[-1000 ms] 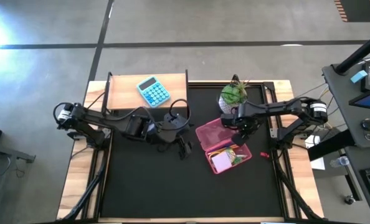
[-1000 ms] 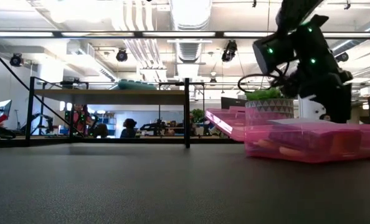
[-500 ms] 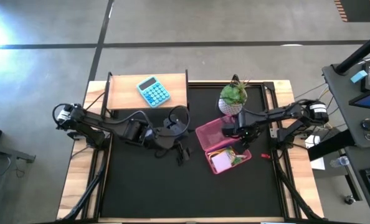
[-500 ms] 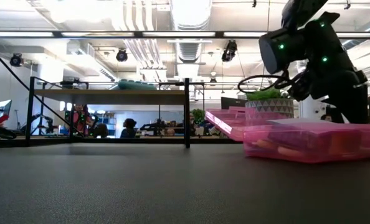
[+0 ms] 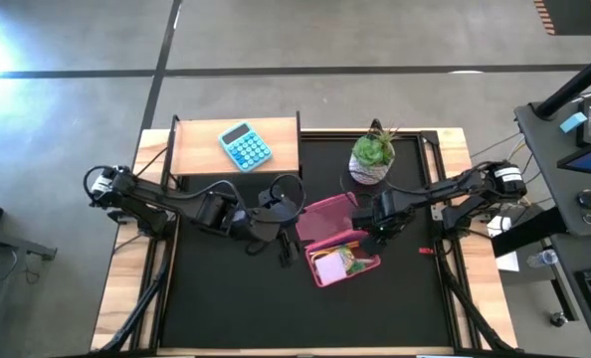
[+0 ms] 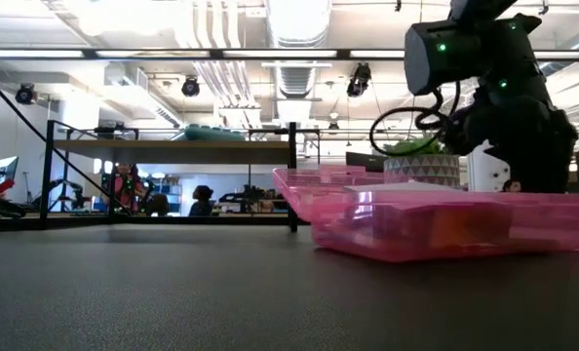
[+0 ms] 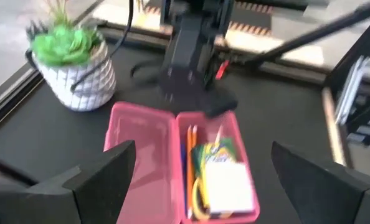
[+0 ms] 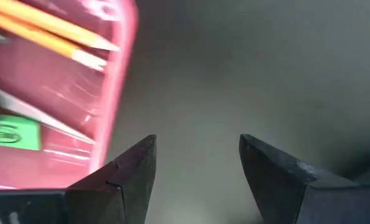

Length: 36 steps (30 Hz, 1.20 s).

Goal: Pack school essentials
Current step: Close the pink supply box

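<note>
An open pink pencil case (image 5: 335, 239) lies flat on the black mat, with its lid (image 7: 138, 162) folded out beside its tray (image 7: 235, 134). The tray holds orange pencils (image 7: 190, 155), a yellow-green crayon box (image 7: 213, 152), a pale notepad (image 7: 225, 186) and yellow scissor handles (image 7: 200, 196). My right gripper (image 5: 380, 227) is open at the case's right end. My left gripper (image 5: 286, 251) is open just left of the case and touches nothing. The case shows between and beyond its fingers in the left wrist view. My right gripper has the outer side of one finger (image 8: 126, 168) against the case tray's end wall (image 8: 113, 106), on the case's right end. The fingers come slanting down from the table's right. Nothing is between them. The case rests flat on the mat with its lid open.
A potted green plant (image 5: 372, 156) stands just behind the case. A light-blue calculator (image 5: 246, 146) lies on a wooden shelf at the far left. A small red thing (image 5: 422, 249) lies on the mat right of my right gripper. Bare mat (image 5: 305, 308) runs along the near side.
My right gripper has gone toward the table's left edge and slightly nearer, staying open and pushing the pink case ahead of it. The case has slid along the mat to the left and toward my left gripper, still open and flat.
</note>
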Motion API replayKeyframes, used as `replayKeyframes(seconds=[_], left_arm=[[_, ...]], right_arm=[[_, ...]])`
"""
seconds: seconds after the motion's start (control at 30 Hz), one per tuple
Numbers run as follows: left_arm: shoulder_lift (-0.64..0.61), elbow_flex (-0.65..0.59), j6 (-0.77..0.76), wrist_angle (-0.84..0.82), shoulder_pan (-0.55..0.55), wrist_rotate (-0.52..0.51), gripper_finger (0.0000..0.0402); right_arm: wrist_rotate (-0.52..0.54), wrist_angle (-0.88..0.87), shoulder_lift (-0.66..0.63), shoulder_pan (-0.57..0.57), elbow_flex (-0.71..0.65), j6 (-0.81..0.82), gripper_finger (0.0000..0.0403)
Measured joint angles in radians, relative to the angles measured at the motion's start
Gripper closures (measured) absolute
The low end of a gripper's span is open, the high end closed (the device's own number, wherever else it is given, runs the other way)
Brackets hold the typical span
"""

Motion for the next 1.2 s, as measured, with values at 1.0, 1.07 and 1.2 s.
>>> replayKeyframes(seconds=[1.0,1.07,1.2], left_arm=[[-0.01,-0.39,-0.084,-0.032,0.243,-0.008,0.0045],[-0.01,-0.398,-0.084,-0.008,0.265,-0.028,0.0045],[-0.011,-0.443,-0.082,0.084,0.307,-0.021,0.0045]], right_arm=[[0.195,0.407,0.044,0.542,0.087,0.644,0.0184],[0.195,0.407,0.069,0.549,0.091,0.66,0.0184],[0.196,0.41,0.112,0.55,0.119,0.655,0.0184]])
